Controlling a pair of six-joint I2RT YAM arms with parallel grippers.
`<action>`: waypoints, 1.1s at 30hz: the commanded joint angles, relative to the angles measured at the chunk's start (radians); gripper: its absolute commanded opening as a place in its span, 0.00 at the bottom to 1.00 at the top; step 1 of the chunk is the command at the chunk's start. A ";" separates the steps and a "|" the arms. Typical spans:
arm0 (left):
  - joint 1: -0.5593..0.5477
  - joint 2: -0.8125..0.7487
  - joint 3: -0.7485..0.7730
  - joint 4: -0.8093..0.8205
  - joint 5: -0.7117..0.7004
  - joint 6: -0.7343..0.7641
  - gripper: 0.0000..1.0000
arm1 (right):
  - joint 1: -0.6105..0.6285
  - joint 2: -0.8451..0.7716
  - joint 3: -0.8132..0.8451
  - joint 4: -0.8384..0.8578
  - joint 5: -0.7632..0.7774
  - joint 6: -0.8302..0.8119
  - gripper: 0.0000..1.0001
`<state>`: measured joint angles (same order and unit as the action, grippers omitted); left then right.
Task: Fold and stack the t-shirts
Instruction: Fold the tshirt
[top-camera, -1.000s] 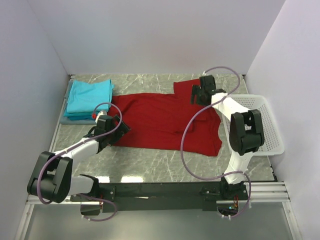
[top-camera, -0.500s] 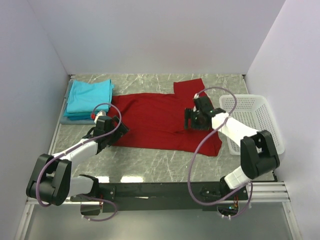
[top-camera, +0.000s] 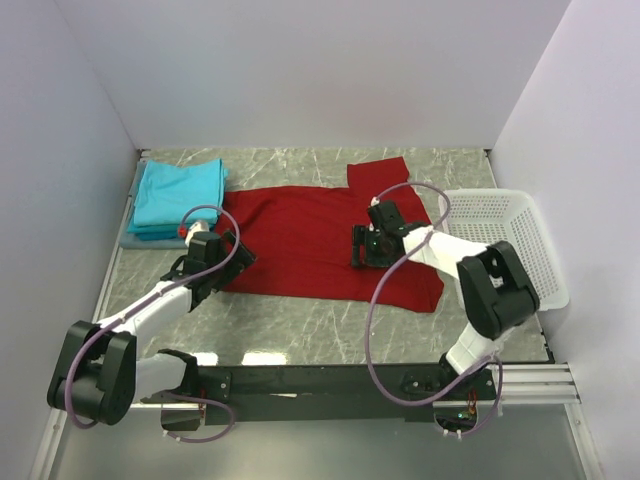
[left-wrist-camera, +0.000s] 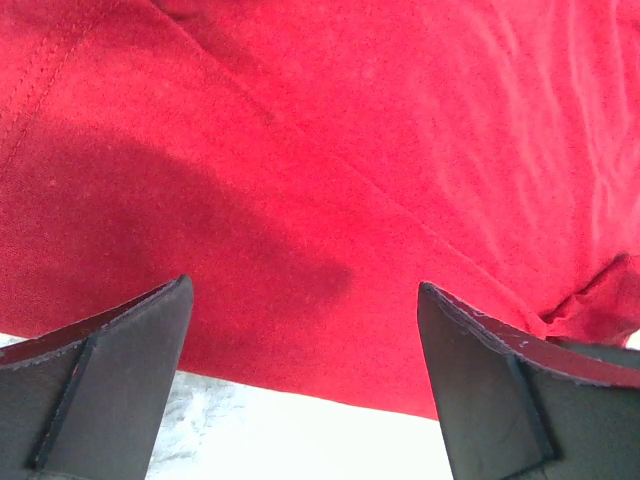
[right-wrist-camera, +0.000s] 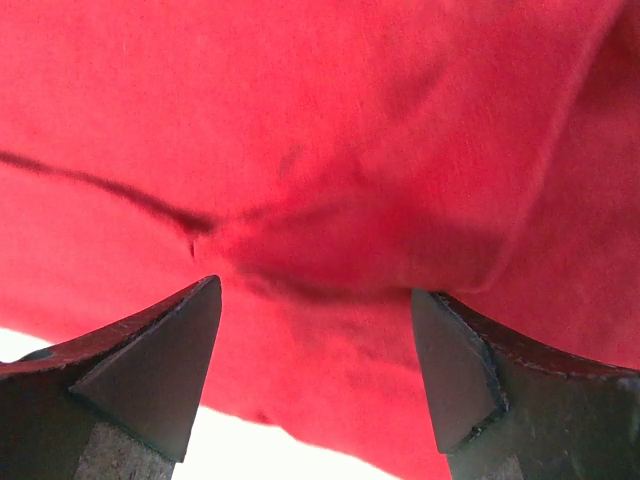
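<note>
A dark red t-shirt (top-camera: 300, 235) lies spread across the middle of the marble table, one sleeve pointing to the back. Folded teal t-shirts (top-camera: 180, 193) sit stacked at the back left. My left gripper (top-camera: 232, 258) hovers open over the red shirt's left front edge; in the left wrist view red cloth (left-wrist-camera: 330, 180) and the bare table top show between its fingers. Over the shirt's right half my right gripper (top-camera: 357, 247) is open, and the right wrist view shows a creased fold (right-wrist-camera: 330, 250) between its fingers (right-wrist-camera: 165, 360). Neither gripper holds anything.
A white lattice basket (top-camera: 505, 245) stands at the right edge of the table. A grey cloth (top-camera: 140, 238) lies under the teal stack. White walls close in the back and both sides.
My right gripper has swung from the back right sleeve down and left onto the shirt's right half. The left gripper has shifted slightly. The shirt has not moved.
</note>
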<state>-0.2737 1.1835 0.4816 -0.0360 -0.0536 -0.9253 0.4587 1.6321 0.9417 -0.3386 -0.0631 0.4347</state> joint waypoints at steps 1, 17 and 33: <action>0.004 -0.027 0.008 -0.002 -0.017 0.020 0.99 | 0.006 0.057 0.086 0.081 0.011 0.021 0.83; 0.004 -0.104 0.064 -0.071 -0.015 0.039 0.99 | 0.049 0.137 0.447 -0.005 0.071 0.044 0.83; 0.004 0.162 0.078 0.150 0.063 0.033 0.99 | 0.047 -0.146 -0.047 -0.059 0.152 0.039 0.84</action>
<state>-0.2733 1.3418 0.5564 0.0479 -0.0147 -0.9001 0.4999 1.4944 0.9222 -0.4099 0.0872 0.4786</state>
